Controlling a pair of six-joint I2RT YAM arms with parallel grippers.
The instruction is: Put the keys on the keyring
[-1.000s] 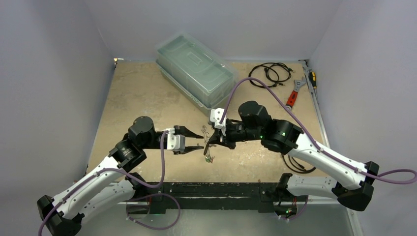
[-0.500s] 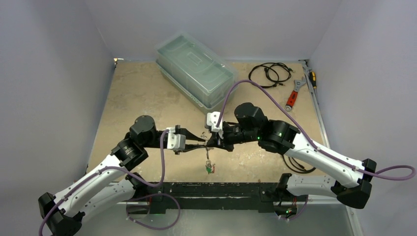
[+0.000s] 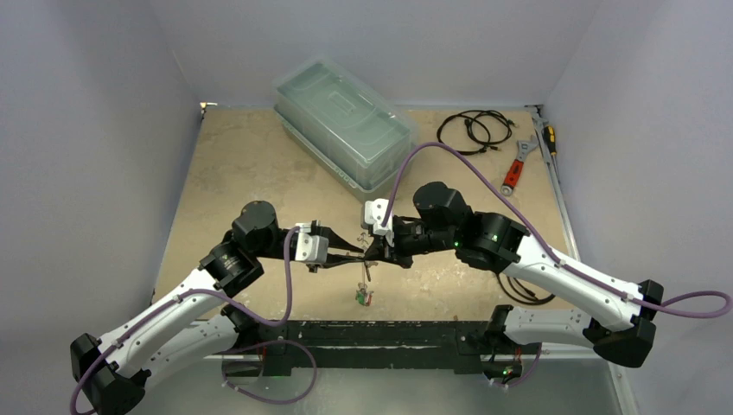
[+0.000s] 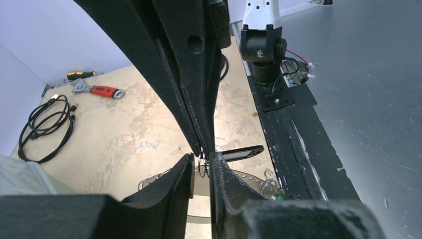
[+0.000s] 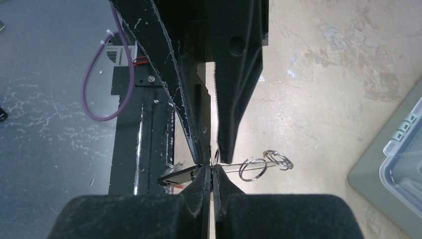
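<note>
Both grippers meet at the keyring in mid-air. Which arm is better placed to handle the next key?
Right, probably. The right gripper is shut on the keyring, holding it with the keys dangling below, but can let go once the left has it. The left gripper shows a gap between its fingers and is closing on the keyring.

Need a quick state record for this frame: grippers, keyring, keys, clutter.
right gripper: fingers shut on keyring, held above the table
left gripper: tip to tip with right gripper, narrow gap around the ring; grip unclear
keys: hang below the grippers, green and red tags
back of table: clear lidded bin, black cable, red-handled wrench
</note>
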